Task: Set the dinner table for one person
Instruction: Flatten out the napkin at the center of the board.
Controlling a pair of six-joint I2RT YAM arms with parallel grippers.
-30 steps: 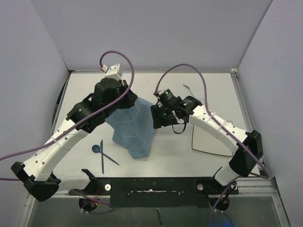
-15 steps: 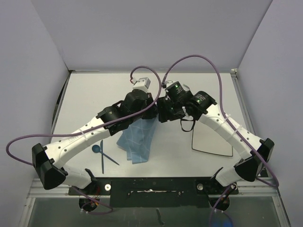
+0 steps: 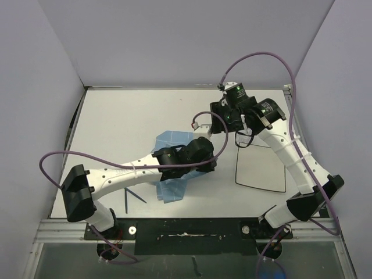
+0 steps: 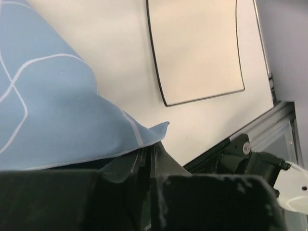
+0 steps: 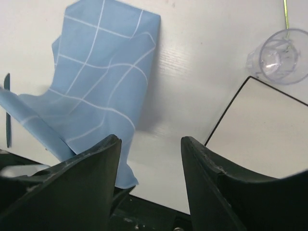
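Cloth-laying looks the step in hand: left gripper (image 4: 147, 159) clamped shut on a corner of the blue cloth (image 4: 48, 110) above mid dinner table (image 3: 116, 116), right gripper (image 5: 149, 142) gaping empty at two o'clock. Next, I'd judge, spread it flat over the outlined rectangle (image 3: 261, 168) at four o'clock.

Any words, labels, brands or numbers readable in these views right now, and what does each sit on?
None readable. The blue cloth carries only white grid lines; the clear cup and the black-edged white mat show no markings. Nothing else in the top view is large enough to read.
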